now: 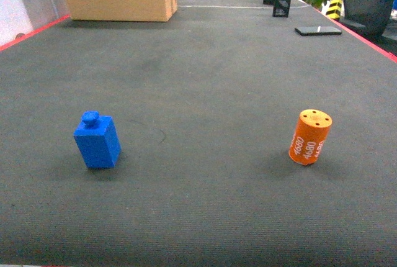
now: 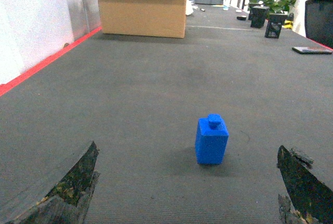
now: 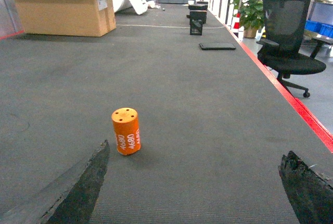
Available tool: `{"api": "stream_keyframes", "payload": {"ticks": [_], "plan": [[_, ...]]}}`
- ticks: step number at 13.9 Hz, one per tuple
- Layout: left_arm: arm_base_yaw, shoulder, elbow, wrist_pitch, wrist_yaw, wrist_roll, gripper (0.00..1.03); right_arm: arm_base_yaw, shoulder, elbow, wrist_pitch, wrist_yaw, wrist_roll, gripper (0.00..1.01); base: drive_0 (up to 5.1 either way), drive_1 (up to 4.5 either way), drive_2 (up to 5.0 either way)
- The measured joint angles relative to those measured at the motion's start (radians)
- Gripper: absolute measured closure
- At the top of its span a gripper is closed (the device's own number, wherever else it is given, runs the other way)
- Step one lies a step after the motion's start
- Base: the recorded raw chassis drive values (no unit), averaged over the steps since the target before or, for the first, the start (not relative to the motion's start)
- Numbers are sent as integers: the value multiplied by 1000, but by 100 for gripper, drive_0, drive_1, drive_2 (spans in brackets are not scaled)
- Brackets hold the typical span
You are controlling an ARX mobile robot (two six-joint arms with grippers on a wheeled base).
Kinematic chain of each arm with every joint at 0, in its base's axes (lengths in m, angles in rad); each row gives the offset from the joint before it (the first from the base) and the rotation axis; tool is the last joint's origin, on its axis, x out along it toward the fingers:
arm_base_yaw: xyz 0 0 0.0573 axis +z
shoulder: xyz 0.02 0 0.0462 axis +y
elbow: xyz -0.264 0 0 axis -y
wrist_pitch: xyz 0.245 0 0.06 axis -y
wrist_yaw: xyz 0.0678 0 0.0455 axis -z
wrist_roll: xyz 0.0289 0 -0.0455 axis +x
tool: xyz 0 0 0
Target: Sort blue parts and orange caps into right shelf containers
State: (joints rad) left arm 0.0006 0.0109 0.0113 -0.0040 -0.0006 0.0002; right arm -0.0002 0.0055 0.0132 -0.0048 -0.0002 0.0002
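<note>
Blue part (image 2: 211, 140) stands upright ahead of the wide-spread left pincer (image 2: 190, 193); orange cap (image 3: 126, 131) faces the wide-spread right pincer (image 3: 200, 187).

Blue part (image 2: 211, 140), just ahead of the left gripper (image 2: 187, 193): smooth matt plastic. Orange cap (image 3: 126, 131), ahead-left of the right gripper (image 3: 192, 190): smooth, slight sheen, white printed numerals. Finger pads (image 2: 73, 187) on both: rough, worn, flaking black. Floor (image 1: 205, 81): dark ribbed carpet, matt. Box (image 2: 143, 10), far ahead: plain brown cardboard.
</note>
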Motion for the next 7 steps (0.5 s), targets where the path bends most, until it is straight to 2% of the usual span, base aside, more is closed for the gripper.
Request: {"api": "stream_keyframes", "payload": {"ticks": [7], "plan": [[0, 0, 0, 0, 0, 0, 5, 0, 0, 0, 0, 0, 0, 3, 0, 0, 0]]}}
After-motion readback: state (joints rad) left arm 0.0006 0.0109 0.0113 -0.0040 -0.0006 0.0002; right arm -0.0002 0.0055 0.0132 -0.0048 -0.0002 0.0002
